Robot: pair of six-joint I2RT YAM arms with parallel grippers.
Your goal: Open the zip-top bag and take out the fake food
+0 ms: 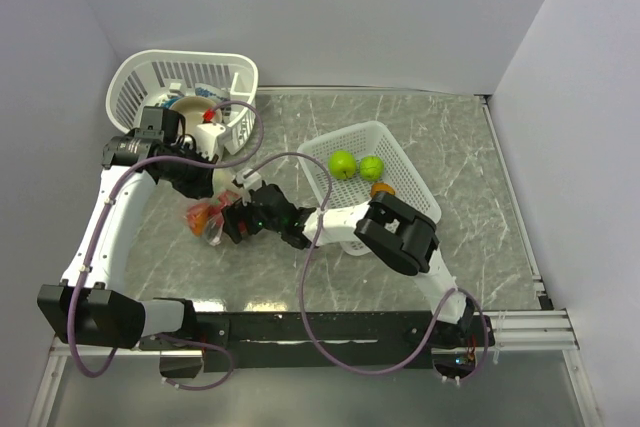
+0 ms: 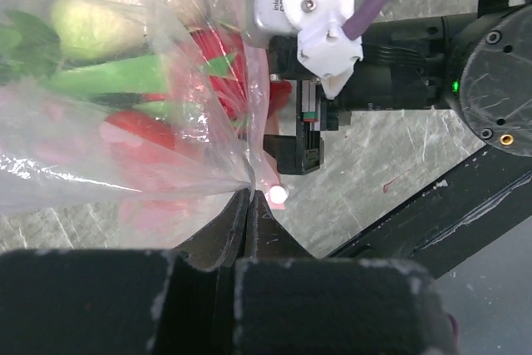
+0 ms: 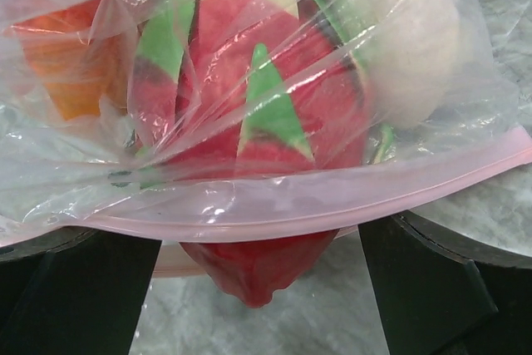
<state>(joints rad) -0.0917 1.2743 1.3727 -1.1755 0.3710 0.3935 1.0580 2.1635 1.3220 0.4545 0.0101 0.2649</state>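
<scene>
The zip-top bag point(image 1: 203, 217) is bunching up, clear and crinkled, left of the middle of the bench point(image 1: 460, 177), with one gathered corner being pinched in the left gripper point(image 2: 248, 199). Its pale pink zip strip point(image 3: 274, 220) is running across below the contents. Inside, a red fake food piece point(image 3: 274, 97) with green spikes, an orange piece point(image 3: 75, 72) and a pale piece point(image 3: 416, 64) are pressing against the plastic. Two lime-green balls point(image 1: 343, 164) and an orange ball point(image 1: 382, 189) are lying in the white basket point(image 1: 405, 172).

Seen from above, the zip-top bag point(image 1: 203, 215) is largely hidden by the left gripper point(image 2: 248, 199) and right gripper point(image 3: 259, 247). At the wrists, the bag spills past the frame edges, and the fake food point(image 3: 266, 114) inside it blurs behind creased plastic; a pale piece beside the red one cannot be identified.
</scene>
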